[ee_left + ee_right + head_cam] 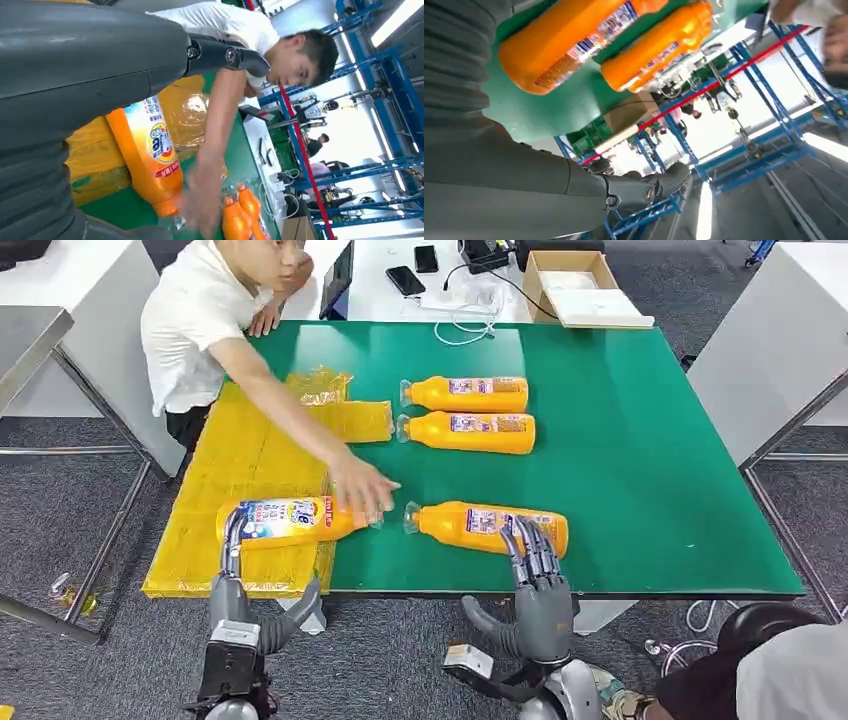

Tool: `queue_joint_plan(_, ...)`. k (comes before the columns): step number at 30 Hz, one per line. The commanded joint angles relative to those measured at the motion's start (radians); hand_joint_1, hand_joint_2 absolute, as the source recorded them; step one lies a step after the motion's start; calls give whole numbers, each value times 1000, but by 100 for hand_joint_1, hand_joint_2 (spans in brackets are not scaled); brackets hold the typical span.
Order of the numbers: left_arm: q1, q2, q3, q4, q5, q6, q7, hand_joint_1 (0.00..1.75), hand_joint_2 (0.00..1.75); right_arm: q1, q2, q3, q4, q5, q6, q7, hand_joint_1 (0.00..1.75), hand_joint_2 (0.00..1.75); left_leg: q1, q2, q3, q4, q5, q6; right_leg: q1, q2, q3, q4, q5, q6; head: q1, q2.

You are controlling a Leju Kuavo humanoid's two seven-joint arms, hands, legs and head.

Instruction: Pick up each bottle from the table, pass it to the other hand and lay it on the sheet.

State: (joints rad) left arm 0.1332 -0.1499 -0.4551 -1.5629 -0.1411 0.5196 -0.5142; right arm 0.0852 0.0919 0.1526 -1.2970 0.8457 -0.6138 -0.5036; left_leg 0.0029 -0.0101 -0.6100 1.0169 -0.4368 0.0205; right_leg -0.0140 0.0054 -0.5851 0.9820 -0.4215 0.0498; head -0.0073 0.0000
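Green matting covers the big table (640, 440) across the frame's middle, and a yellow crinkled plastic sheet (240, 470) lies over its left edge. Four orange plastic bottles: two side by side at centre (470, 393) (472, 432), one at lower centre (487, 526), one on the sheet (285, 521). A person's hand (362, 488) touches that bottle's neck. The left hand (245, 600), fingers spread, reaches its base; the right hand (540, 590), fingers together, rests on the lower-centre bottle.

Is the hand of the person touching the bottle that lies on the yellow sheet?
Touching. In the head view the person's hand lies over the neck end of the bottle on the yellow sheet, with no gap visible.
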Motion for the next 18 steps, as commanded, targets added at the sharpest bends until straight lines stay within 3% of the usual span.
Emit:
queue_joint_plan(1, -65, 12, -28, 96, 6, -20, 20, 0, 175, -112, -18, -1, 236, 74, -84, 66, 0, 175, 0, 1, 6, -2, -1, -1, 1, 0, 5, -2, -1, -2, 0, 0)
queue_joint_plan(8, -95, 1, 14, 76, 74, -96, 51, 0, 175, -247, -78, 51, 437, 192, -84, 175, 0, 175, 0, 2, 3, -1, 0, 0, 1, 1, 3, -2, 1, -1, 0, 0)
queue_joint_plan(15, -98, 13, 39, 69, 40, -122, 119, 0, 175, -312, -124, 90, 512, 209, -15, 292, 0, 175, 0, 2, 4, -1, 0, 0, 0, 1, 4, -1, 1, -1, 0, 0)
queue_joint_plan(18, -102, 15, 42, 70, 41, -124, 122, 0, 175, -322, -126, 90, 514, 209, -11, 292, 0, 175, 0, 2, 4, -1, 0, 0, 0, 1, 4, -1, 0, -1, 0, 0)
